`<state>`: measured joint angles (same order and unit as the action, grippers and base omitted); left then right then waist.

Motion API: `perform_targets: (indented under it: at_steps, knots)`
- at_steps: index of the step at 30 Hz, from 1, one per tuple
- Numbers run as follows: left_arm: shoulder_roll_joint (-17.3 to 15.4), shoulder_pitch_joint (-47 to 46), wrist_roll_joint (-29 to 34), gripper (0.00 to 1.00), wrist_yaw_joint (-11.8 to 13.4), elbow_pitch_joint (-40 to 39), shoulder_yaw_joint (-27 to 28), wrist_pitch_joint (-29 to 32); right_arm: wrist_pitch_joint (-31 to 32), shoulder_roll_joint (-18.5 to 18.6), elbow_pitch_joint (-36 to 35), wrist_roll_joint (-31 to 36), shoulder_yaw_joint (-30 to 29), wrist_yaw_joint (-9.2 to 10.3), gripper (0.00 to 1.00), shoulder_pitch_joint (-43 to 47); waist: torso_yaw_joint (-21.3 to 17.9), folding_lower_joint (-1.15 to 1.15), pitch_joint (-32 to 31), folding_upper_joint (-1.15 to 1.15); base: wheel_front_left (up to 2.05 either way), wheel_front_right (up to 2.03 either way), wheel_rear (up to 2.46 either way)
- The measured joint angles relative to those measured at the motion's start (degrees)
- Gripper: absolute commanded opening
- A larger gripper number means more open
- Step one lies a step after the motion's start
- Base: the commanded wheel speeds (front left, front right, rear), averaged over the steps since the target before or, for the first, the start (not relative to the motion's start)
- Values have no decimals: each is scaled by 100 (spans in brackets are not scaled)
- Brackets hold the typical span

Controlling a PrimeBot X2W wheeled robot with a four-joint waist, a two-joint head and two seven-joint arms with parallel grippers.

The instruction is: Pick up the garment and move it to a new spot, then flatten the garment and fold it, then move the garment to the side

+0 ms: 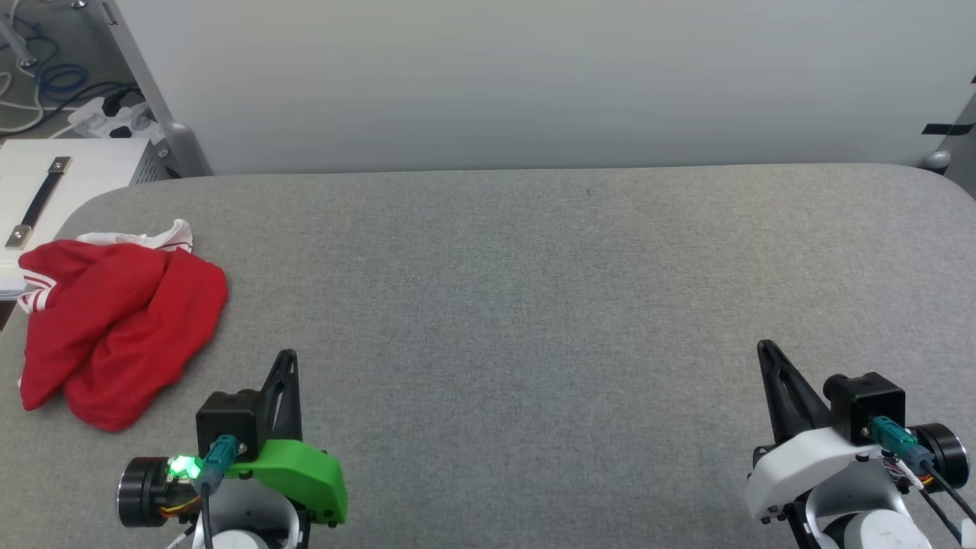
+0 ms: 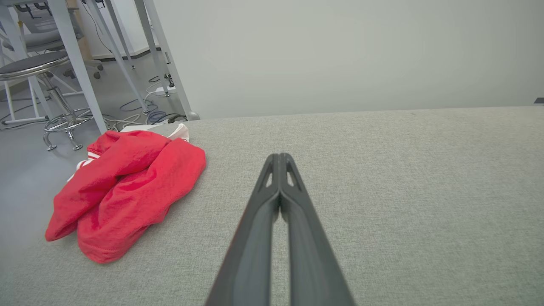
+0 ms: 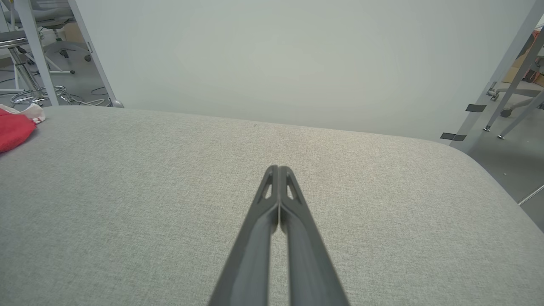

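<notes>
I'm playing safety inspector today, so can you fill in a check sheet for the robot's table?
Surface: grey fabric tabletop, rounded corners.
Job's things: red garment crumpled in a heap near the left edge, white trim showing.
Clutter: nothing seen.
Grippers: left gripper and right gripper both shut, empty, apart from the garment.
Cables: floor cables and power strip beyond the far left corner.
Surroundings: pale wall, white case with black handle, stool.
</notes>
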<state>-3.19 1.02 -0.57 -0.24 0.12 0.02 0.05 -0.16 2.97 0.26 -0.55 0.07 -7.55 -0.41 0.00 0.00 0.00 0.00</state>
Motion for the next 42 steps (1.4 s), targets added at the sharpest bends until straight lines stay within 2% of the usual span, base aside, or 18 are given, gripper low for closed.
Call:
perform_targets:
  at_steps: [28, 29, 42]
  knots:
    - [0, 0, 0, 0, 0, 0, 1, 0, 0, 0, 0, 0, 0, 0, 0, 0, 0, 0, 0, 0, 0, 0, 0]
    - [0, 0, 0, 100, 0, 0, 0, 0, 0, 0, 0, 0, 0, 0, 100, 0, 0, 0, 0, 0, 0, 0, 0]
    - [-2, 7, -59, 100, -1, 54, -5, -60, -63, 1, 27, -49, -29, 0, 100, -1, -2, 0, 8, 0, 0, 0, 0]
